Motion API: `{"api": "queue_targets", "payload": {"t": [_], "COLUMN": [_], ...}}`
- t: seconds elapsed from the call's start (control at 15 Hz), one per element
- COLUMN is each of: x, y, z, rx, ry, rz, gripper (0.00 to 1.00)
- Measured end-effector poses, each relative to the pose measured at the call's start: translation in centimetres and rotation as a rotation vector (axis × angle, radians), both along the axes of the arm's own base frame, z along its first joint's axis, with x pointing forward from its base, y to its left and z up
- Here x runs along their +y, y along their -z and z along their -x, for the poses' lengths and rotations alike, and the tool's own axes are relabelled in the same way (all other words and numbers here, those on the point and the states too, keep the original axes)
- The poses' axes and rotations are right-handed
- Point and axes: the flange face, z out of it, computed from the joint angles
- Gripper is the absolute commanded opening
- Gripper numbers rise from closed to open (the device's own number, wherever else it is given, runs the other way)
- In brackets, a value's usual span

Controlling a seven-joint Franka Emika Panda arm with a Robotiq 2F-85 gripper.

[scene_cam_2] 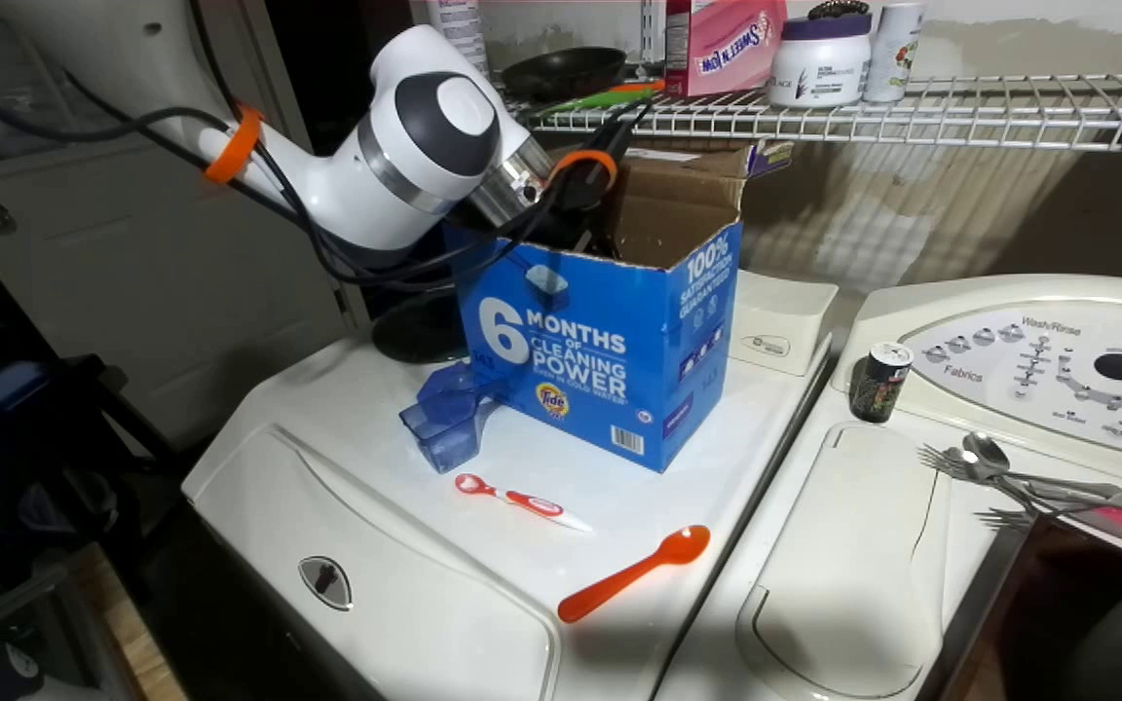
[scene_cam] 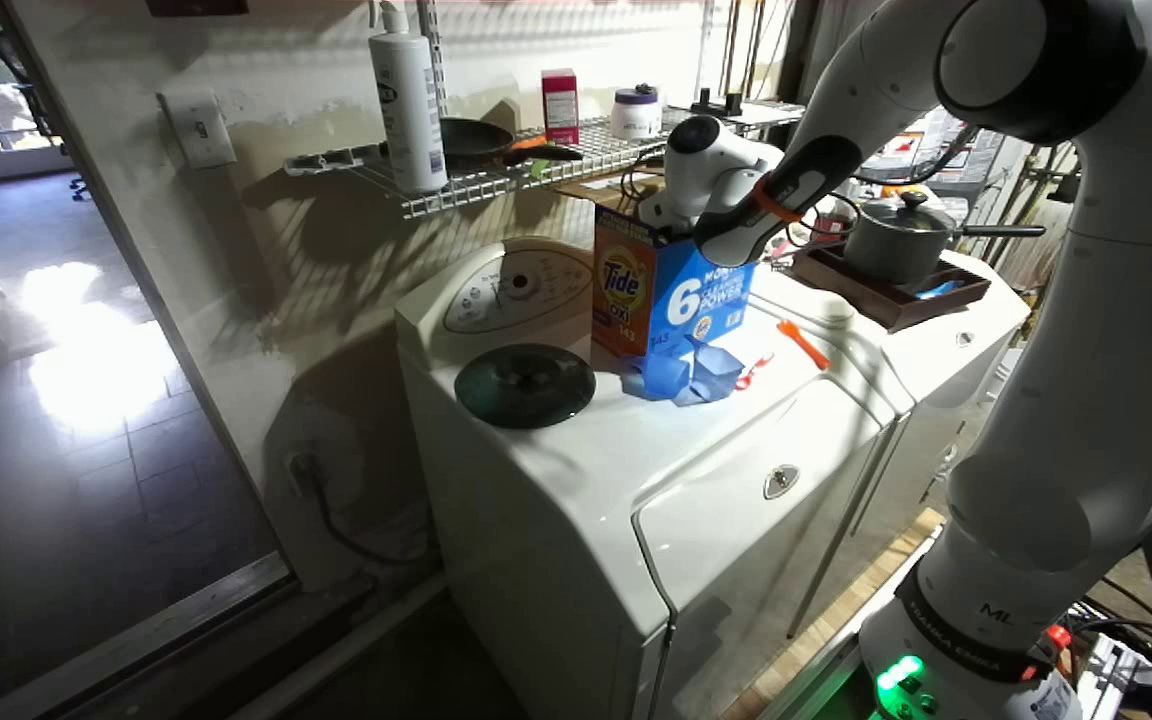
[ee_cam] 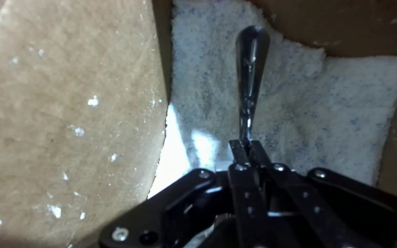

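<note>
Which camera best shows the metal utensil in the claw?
Wrist view: the metal utensil projects plainly from the claw. In both exterior views I can't make it out; the Tide box seems to hide it.

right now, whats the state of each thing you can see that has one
pincer, shut on a metal utensil
metal utensil, gripped, partly hidden
detergent box, upright, top open
powder, surface uneven
blue scoops, outside the box
orange spoon, lying down
pot, lidded
white jar, capped
</note>
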Motion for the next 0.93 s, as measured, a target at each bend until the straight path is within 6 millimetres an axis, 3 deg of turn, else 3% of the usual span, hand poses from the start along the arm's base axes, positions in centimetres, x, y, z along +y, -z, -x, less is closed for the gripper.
{"api": "queue_targets", "payload": {"t": [0.93], "x": [-0.44], "y": [-0.05], "z": [-0.06], "rx": [0.005], "ry": [0.082], "rz": [-0.178], "gripper": [0.02]}}
